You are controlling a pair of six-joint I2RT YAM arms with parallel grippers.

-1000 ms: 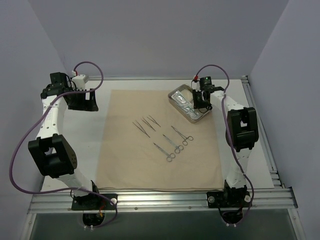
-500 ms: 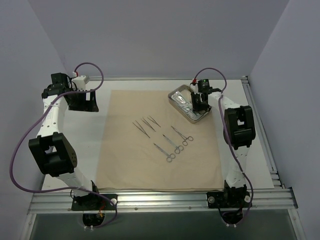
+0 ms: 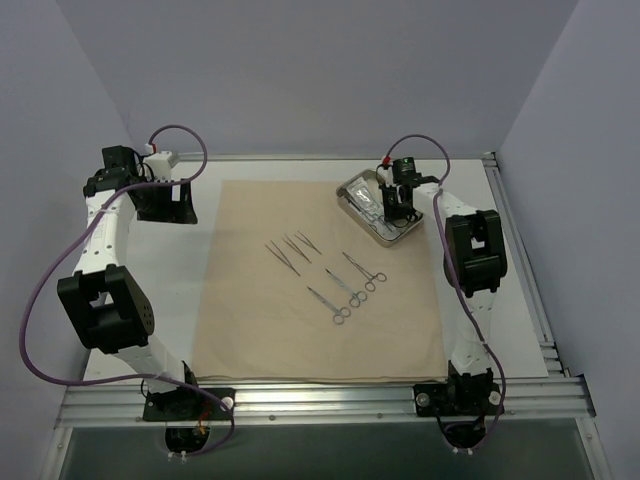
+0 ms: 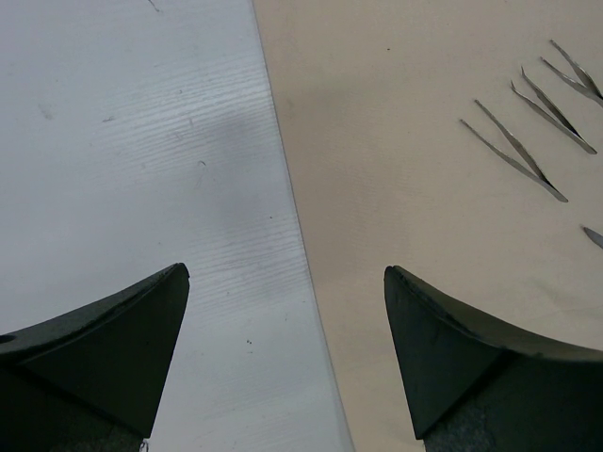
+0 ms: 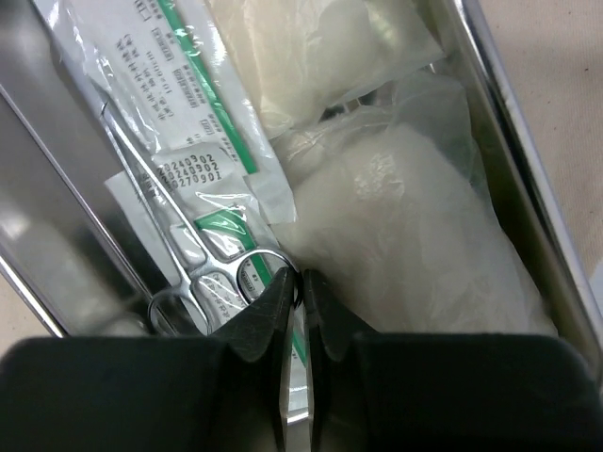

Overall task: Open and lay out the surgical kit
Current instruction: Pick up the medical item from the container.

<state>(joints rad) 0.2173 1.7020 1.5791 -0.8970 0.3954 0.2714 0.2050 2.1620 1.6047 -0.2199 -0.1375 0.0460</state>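
Note:
The tan cloth (image 3: 250, 300) lies spread flat on the table. On it lie three thin tweezers (image 3: 292, 248) and three ring-handled clamps (image 3: 350, 285). The steel tray (image 3: 345, 195) sits at the cloth's far right corner. My right gripper (image 5: 301, 278) is down inside the tray, jaws pinched on the ring handle of a clamp (image 5: 254, 264) that lies on clear packets (image 5: 188, 85) beside bagged gauze (image 5: 415, 235). My left gripper (image 4: 287, 273) hangs open over the cloth's left edge (image 4: 283, 188), holding nothing, with the tweezers (image 4: 516, 151) off to its right.
The tray's steel walls (image 5: 528, 160) stand close on both sides of my right fingers. White table (image 4: 141, 141) lies left of the cloth. Grey walls enclose the table, and a metal rail (image 3: 320, 395) runs along its near edge.
My right gripper has shifted slightly left and deeper into the tray, and its jaws have closed onto the clamp's ring. The left arm has not moved.

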